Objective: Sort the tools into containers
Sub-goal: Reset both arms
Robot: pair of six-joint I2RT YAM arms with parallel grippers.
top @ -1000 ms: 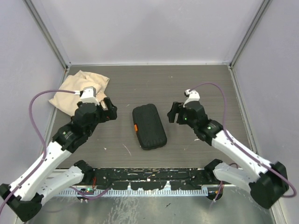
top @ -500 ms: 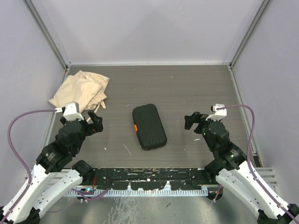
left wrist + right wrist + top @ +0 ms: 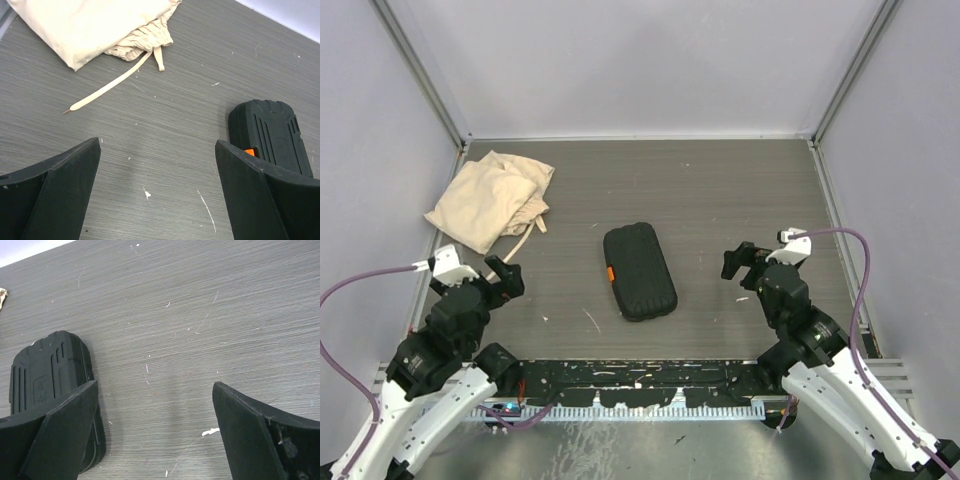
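As no hand tools lie in sight, the shut black case (image 3: 638, 270) on the counter (image 3: 720, 190) probably holds them; its long axis runs far-to-near, between the empty, wide-open left tool (image 3: 505, 273) and the slightly nearer right tool (image 3: 740, 261).

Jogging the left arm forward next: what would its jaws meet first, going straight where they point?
Most likely bare table: the left gripper, jaws open, aims between the cloth bag and the black case. Depth is unclear.
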